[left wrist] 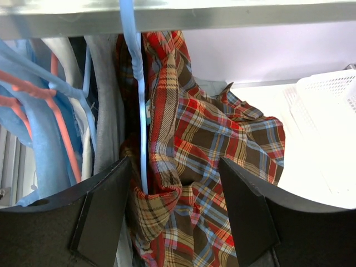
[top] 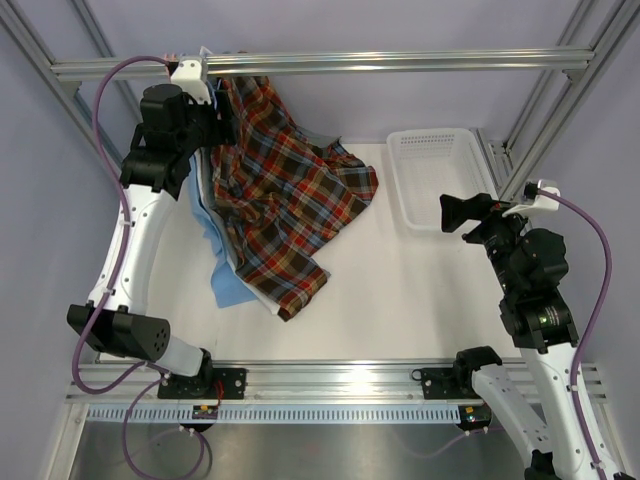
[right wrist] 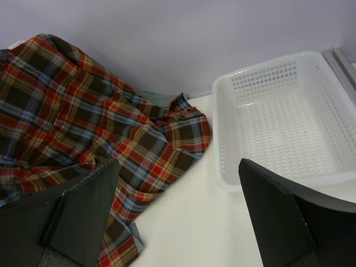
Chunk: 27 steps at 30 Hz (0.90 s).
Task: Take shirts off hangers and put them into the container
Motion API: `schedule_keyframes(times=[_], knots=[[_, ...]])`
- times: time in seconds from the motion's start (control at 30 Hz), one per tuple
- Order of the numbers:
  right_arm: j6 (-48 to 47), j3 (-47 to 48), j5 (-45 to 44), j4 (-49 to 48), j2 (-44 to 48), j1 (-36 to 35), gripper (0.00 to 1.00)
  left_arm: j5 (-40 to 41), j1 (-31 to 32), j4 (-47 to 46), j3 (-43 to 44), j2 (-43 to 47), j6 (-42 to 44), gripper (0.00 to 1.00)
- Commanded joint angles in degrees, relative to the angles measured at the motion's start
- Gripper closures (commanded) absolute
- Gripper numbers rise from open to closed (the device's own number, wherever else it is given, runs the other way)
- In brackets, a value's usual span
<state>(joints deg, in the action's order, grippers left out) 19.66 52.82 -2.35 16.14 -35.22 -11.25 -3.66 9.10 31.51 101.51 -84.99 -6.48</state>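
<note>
Reaching up to rail (top: pixel 350 64) with left gripper (left wrist: pixel 173 167), jaws apart, straddling a bunched fold of plaid shirt (left wrist: pixel 211 139) and the blue hanger (left wrist: pixel 139 83) wire inside it. No clamp seen; cloth between the fingers, contact on either side unclear. Probably placed so as to pinch cloth near the shoulder and draw it off the wire.

Plaid shirt hung by its top from the rail, lower part spilled across table (top: pixel 400 300), hem near the container (top: pixel 398 180) but not in it. Not yet off the hanger.

Behind it on the same rail: pink hangers (left wrist: pixel 61 128), more garments, light blue shirt (top: pixel 225 270) trailing onto the table beneath the plaid.

Right gripper (right wrist: pixel 178 167) parked high between shirt hem and container, jaws wide, holding nothing. Likely waiting to take the loose end.

Container at the far right of the table, nothing inside.

Risk, as a guess: catching wire together with cloth.
</note>
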Motion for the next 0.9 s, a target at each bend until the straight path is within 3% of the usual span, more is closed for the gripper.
schedule_keyframes(times=[0.0,0.37,0.47,0.87], knots=[[-0.9,0.1,1.0,-1.7,0.9,-0.4,0.00,-1.8,-0.1,-3.6,1.8,0.1,-0.3,0.31],[-1.1,-0.1,2.0,-2.6,1.6,-0.4,0.00,-0.4,-0.4,-2.9,6.2,-4.2,-0.2,0.34],[-1.2,-0.6,3.7,-3.3,2.3,-0.4,0.01,-0.6,-0.9,-3.8,6.2,-4.6,-0.7,0.41],[-1.1,-1.2,4.4,-3.7,2.2,-0.4,0.01,0.9,-1.1,-6.3,3.9,-2.2,-0.6,0.50]])
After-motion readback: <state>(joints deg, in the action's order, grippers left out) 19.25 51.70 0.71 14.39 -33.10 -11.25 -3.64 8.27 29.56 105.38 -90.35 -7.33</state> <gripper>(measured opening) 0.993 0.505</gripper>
